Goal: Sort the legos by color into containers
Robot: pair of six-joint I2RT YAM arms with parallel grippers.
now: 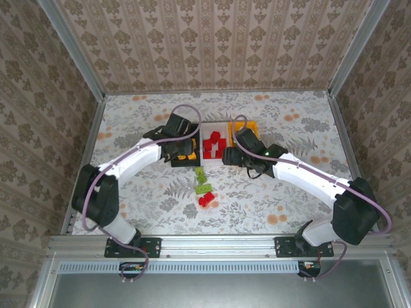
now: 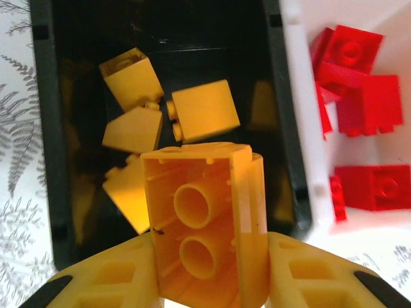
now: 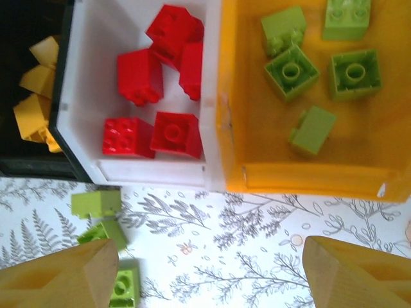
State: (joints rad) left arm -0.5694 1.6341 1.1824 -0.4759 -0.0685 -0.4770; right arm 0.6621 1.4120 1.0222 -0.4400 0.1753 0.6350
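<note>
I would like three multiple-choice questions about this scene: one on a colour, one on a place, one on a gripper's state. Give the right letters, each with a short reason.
1. Which colour are the bricks inside the orange-yellow bin?
A light green
B red
C blue

2. The red bricks in the right wrist view lie in:
A a blue bowl
B the white bin
C the orange-yellow bin

3. The left gripper is:
A open and empty
B shut on a red brick
C shut on a yellow brick

Answers:
1 A, green bricks lie on its floor.
2 B, white walls surround them.
3 C, both fingers press the brick's sides.
</note>
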